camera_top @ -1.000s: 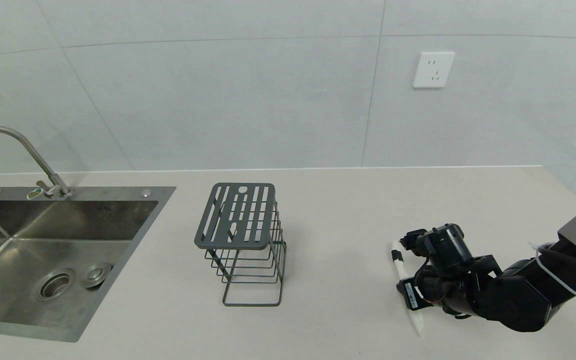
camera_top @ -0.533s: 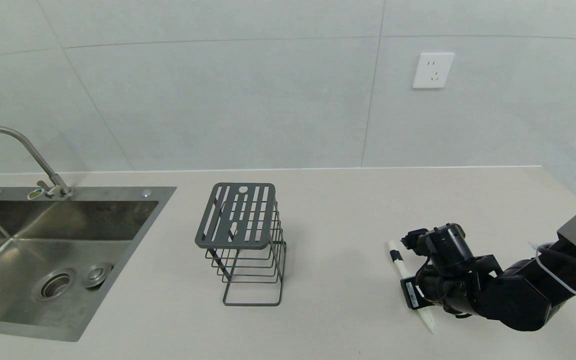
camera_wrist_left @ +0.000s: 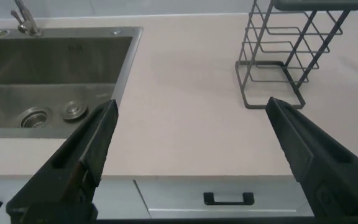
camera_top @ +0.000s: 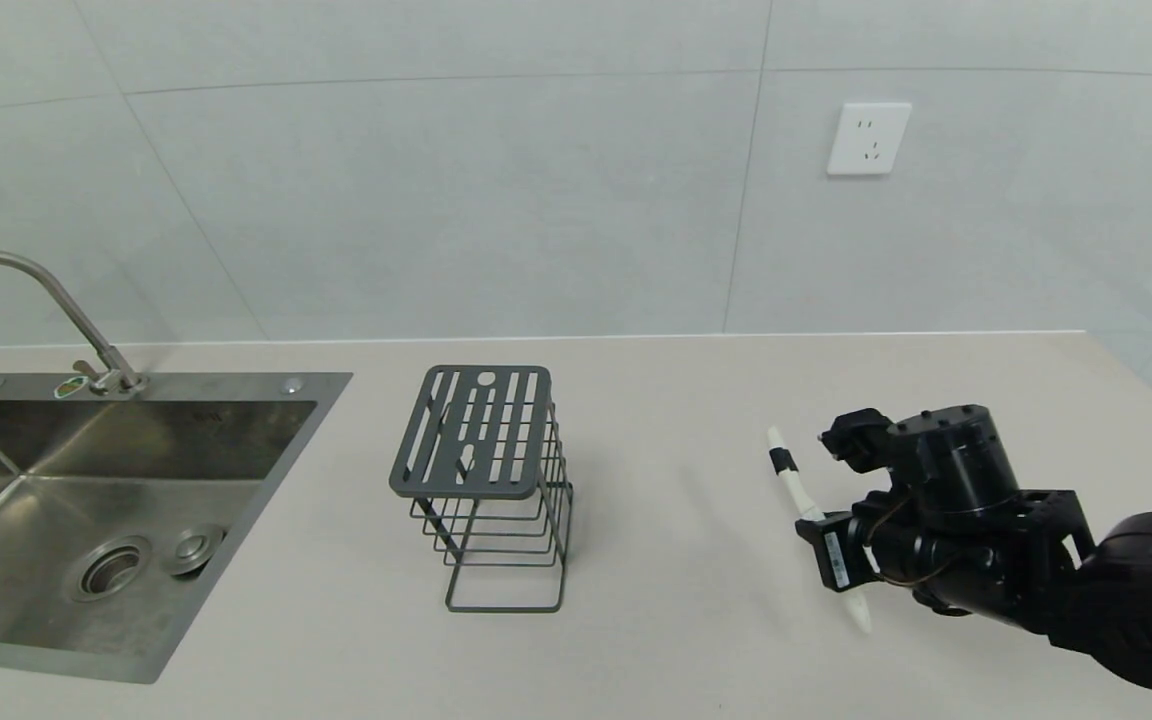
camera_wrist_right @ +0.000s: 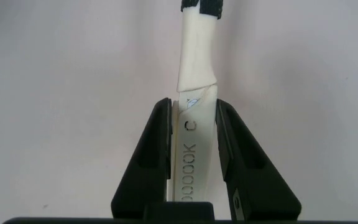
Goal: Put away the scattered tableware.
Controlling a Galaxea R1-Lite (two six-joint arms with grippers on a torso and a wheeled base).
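Knife [camera_top: 794,488], white w/ a black band near one end, is at far right of the tabletop [camera_top: 686,400], held in the right claw.

L to R: sink [camera_top: 186,382] w/ tap [camera_top: 36,290] at left. Slotted wire rack [camera_top: 476,430] stands mid-tabletop, nothing in it. Then the knife, well apart from the rack. Then the right claw [camera_top: 829,530], clenched on the knife's mid-length, banded end toward the wall, tapered end toward the robot. Knife looks lifted off the surface, tho can't be sure.

Risks:
- Grip is narrow & on a smooth flat part, so the knife could pivot or slip in the pads on the carry to the rack, prob. the destination.
- Rack slots are thin. A tilted knife would catch on the top plate & maybe shove the light rack.
- Tapered end sticks out past the claw & could scrape the tabletop if carried low.

Views:
- Right wrist view gives the grip detail the head view lacks: both fingers [camera_wrist_right: 160,143] flat against the knife [camera_wrist_right: 196,56], no gap.
- Left wrist view has the left claw [camera_wrist_left: 191,104] released, fingers wide apart, hovering off the tabletop's front edge, w/ a drawer handle [camera_wrist_left: 227,198] below.
- Head view gives the knife-to-rack gap, which the wrist views don't.
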